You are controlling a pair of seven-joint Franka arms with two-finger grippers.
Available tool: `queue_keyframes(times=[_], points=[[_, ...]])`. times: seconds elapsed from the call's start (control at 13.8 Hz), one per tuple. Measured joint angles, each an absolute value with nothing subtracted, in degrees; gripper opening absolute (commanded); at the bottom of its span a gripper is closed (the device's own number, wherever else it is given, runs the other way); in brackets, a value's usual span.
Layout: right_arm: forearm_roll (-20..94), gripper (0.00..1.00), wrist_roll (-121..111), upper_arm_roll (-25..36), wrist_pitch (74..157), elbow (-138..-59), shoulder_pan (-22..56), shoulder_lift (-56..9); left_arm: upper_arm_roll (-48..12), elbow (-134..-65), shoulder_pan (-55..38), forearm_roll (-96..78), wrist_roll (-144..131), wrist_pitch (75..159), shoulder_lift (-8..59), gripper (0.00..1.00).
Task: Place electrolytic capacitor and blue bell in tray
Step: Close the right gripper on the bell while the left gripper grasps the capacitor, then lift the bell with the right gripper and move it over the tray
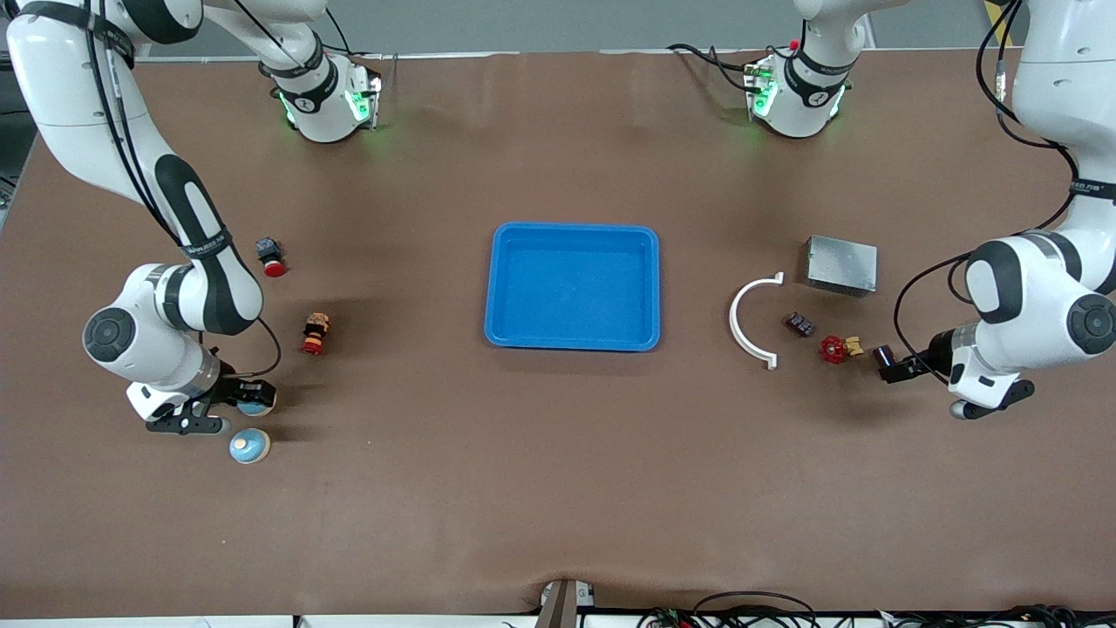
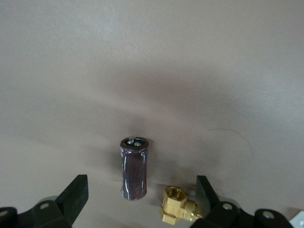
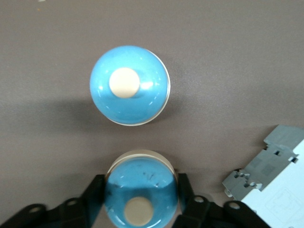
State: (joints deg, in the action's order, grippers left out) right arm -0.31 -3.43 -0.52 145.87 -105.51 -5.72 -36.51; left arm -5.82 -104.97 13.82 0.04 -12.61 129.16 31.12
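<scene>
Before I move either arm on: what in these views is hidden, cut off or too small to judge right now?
- Front view: the blue bell between the fingers is partly covered by the right gripper.
- Right wrist view: that bell is cut by the picture's edge; the grey part at the corner too.
- Left wrist view: the brass fitting is partly hidden by a finger of the left gripper.
- Front view: the electrolytic capacitor is too small for detail.
</scene>
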Motion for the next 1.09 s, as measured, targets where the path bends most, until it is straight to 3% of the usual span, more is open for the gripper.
queue_keyframes(times=[0.36, 0.8, 1.09], points=[[-0.30, 0.00, -1.92, -1.44, 143.55, -104.91, -5.58, -36.33, -5.64, -104.87, 14.16, 0.04, -13.31, 129.17, 33.14, 0.72], [0.21, 0.00, 10.82, -7.28, 127.81, -101.49, -5.13, -29.85, -5.50, -105.04, 14.53, 0.04, -13.32, 129.12, 34.46, 0.61], [2.12, 0.00, 24.49, -13.02, 124.23, -101.64, -4.97, -26.40, -5.50, -105.02, 14.51, 0.31, -13.31, 129.14, 34.97, 0.39]])
